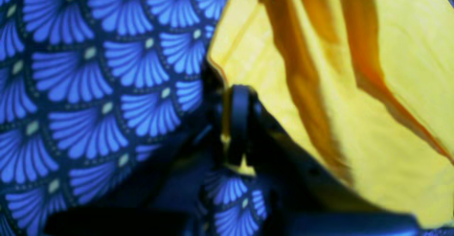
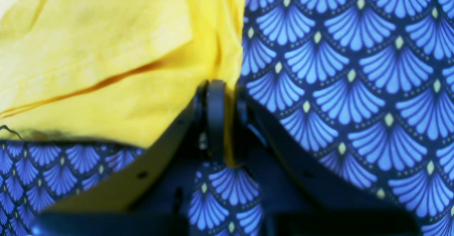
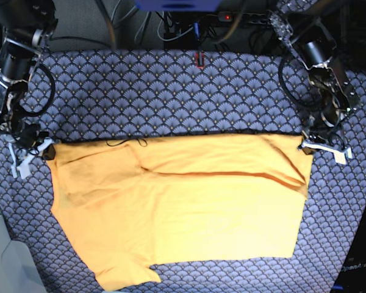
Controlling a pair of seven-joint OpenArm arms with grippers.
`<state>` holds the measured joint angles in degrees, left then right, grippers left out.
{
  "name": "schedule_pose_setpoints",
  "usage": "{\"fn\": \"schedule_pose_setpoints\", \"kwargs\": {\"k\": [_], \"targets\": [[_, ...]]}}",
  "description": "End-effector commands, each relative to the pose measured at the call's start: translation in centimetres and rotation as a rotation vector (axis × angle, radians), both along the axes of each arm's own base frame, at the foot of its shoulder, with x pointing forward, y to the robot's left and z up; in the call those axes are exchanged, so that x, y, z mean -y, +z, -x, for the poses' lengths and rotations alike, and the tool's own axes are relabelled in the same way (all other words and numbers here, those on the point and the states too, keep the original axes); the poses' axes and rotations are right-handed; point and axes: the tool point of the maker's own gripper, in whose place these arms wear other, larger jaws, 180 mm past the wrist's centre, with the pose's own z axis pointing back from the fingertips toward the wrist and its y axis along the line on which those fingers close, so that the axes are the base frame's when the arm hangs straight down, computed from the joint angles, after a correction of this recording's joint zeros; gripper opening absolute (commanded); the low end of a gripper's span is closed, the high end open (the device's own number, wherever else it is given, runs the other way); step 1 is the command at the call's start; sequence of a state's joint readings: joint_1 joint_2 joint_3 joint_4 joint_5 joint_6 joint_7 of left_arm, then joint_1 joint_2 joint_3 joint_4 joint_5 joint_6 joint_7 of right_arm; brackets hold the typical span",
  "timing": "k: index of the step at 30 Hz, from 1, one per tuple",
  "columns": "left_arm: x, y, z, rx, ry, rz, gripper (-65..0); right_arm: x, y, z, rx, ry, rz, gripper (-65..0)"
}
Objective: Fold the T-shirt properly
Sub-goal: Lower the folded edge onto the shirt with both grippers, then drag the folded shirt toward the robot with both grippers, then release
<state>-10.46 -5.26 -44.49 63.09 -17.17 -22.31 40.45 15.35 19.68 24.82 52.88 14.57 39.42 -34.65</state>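
Observation:
The yellow-orange T-shirt (image 3: pixel 183 207) lies spread across the table, its upper part doubled over so that a straight fold edge runs between the two grippers. My left gripper (image 3: pixel 306 146) sits at the fold's right corner. In the left wrist view, this gripper (image 1: pixel 244 122) is shut on the T-shirt (image 1: pixel 354 87), with yellow cloth pinched between the dark fingers. My right gripper (image 3: pixel 47 151) sits at the fold's left corner. In the right wrist view, it (image 2: pixel 227 119) is shut on a strip of the T-shirt (image 2: pixel 106 51).
A blue-grey scale-patterned cloth (image 3: pixel 171 97) covers the whole table and fills the wrist views (image 1: pixel 88 87) (image 2: pixel 354 87). Cables and a small red object (image 3: pixel 199 59) lie along the back edge. One sleeve reaches the front edge at the lower left.

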Motion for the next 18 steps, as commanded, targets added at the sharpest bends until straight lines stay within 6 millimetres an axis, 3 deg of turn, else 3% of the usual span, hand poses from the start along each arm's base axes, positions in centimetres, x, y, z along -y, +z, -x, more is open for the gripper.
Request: {"fn": "schedule_pose_setpoints", "kwargs": {"k": [1,3,6,11,15,18], "targets": [[-0.1,0.2,0.0,-0.025,-0.019,-0.009,-65.0,0.8,0.3,0.2,-0.021,0.016,0.036,-65.0],[0.0,-0.1,0.9,-0.063,-0.035,-0.002,-65.0,1.3,0.3,0.4,-0.029,0.011,0.042,-65.0],[-0.4,1.3,1.0,-0.056,-0.049,-0.036,-65.0,1.7,-0.2,1.3,-0.045,0.009,0.05,-65.0],[-1.1,3.7,1.7,-0.048,-0.068,-0.108,-65.0,1.7,1.2,2.5,-0.007,0.042,0.12,-65.0],[-1.2,4.7,1.9,-0.061,-0.085,-0.129,-65.0,0.5,2.3,4.0,0.032,0.082,0.175,-65.0],[-1.3,5.2,2.8,-0.076,-0.093,-0.155,-65.0,0.8,2.8,6.0,0.025,0.072,0.208,-65.0]]}}
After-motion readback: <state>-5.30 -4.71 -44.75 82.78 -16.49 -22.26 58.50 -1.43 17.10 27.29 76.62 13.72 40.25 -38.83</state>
